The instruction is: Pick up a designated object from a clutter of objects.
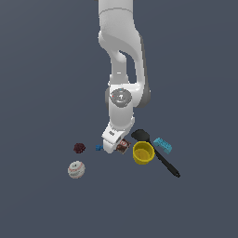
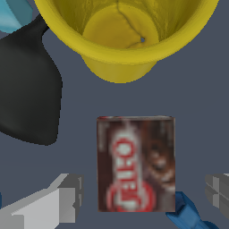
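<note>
The brown-red box [image 2: 135, 163] with white markings lies flat on the floor. In the exterior view the box [image 1: 122, 148] shows only partly, beside the gripper [image 1: 113, 148] and left of the yellow cup [image 1: 142, 153]. In the wrist view the gripper [image 2: 143, 197] is open. Its two grey fingertips [image 2: 67, 197] stand on either side of the box, apart from it. The gripper is still well above the box and holds nothing.
The yellow cup [image 2: 120, 36] stands close beyond the box. A black spatula [image 1: 155, 153] and a cyan comb-like block [image 1: 163, 144] lie past the cup. A tiny blue piece [image 1: 98, 148], a dark red berry [image 1: 79, 148] and a white baseball [image 1: 76, 169] lie on the exterior view's left.
</note>
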`<state>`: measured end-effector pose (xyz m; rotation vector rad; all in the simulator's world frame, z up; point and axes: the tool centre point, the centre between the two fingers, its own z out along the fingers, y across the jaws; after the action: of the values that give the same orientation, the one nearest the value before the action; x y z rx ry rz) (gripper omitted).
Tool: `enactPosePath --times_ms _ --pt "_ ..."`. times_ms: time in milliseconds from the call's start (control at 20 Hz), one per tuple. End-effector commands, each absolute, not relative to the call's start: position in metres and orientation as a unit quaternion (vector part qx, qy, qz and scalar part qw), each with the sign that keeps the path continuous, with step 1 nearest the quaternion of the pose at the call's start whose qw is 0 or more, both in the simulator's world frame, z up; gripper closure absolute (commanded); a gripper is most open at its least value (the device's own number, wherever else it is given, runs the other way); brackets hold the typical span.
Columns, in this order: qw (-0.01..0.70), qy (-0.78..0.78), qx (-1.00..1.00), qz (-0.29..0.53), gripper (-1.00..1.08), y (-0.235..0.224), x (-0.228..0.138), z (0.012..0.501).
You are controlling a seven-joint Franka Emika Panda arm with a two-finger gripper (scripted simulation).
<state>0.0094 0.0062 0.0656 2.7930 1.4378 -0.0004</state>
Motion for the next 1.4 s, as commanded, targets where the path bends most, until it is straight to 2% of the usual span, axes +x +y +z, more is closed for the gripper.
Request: enactPosePath --times_ms 0,750,800,1350 --pt "0.0 0.458 0.889 0.0 -0.92 0.006 0.009 0.062" --pt "0.0 0.46 0.888 0.0 -0.92 0.006 0.009 0.016" --pt "0.0 0.46 0.888 0.0 1.08 0.006 0.009 0.016" --pt "0.001 0.46 0.888 0.001 1.08 0.006 0.009 0.017"
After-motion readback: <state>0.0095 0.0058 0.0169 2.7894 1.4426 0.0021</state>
